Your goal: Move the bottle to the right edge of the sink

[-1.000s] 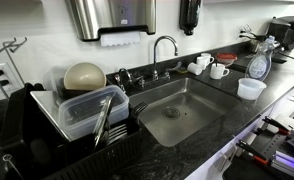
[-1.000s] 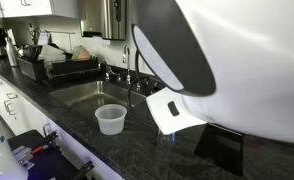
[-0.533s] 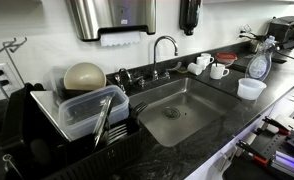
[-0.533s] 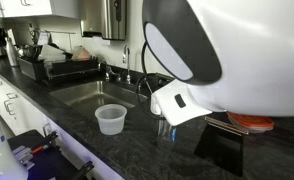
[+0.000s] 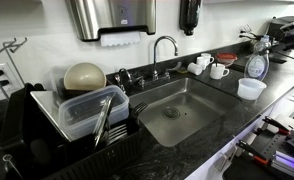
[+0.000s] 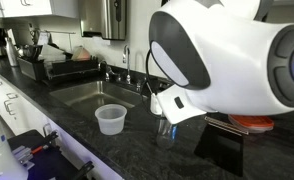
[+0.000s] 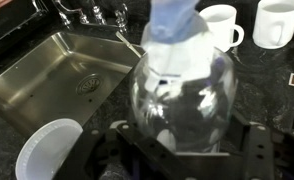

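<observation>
The clear, bluish bottle [image 7: 182, 85] stands upright on the dark counter to the right of the sink [image 7: 47, 90]. It also shows in both exterior views [image 5: 257, 66] [image 6: 165, 130]. In the wrist view my gripper [image 7: 184, 150] is around the bottle's upper body, with one black finger on each side. The fingers are spread wide and look open, and I see no squeeze on the bottle. The stainless sink [image 5: 177, 110] with its chrome faucet [image 5: 164, 45] lies beyond the white tub.
A short translucent white tub [image 5: 251, 89] [image 6: 111, 119] [image 7: 49, 150] sits between the bottle and the sink. White mugs [image 5: 218, 71] [image 7: 219, 25] stand behind the bottle. A black dish rack [image 5: 82, 125] with containers is on the sink's far side.
The arm's big white link still reaches over the bottle in an exterior view, while the gripper has moved a little. The bottle has barely shifted.
</observation>
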Motion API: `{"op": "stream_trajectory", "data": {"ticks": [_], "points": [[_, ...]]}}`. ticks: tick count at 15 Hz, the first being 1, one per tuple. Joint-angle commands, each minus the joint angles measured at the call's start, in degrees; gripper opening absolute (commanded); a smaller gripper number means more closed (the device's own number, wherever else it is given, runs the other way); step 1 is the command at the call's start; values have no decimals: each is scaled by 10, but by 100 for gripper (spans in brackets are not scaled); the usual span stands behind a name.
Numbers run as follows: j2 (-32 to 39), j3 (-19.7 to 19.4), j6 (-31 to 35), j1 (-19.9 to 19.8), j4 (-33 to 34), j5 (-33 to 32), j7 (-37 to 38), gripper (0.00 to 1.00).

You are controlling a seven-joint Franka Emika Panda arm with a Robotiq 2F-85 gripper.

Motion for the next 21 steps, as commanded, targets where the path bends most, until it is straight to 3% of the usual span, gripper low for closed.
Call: {"op": "stream_trajectory", "data": {"ticks": [1, 3, 6, 15, 21], "points": [[8, 5, 14, -5, 5, 26, 0, 53], [8, 4, 19, -6, 6, 32, 1, 41], [7, 3, 20, -8, 6, 39, 0, 35], [-63, -7, 11, -9, -7, 5, -61, 35], [-157, -1, -89, -10, -36, -88, -139, 35]]}}
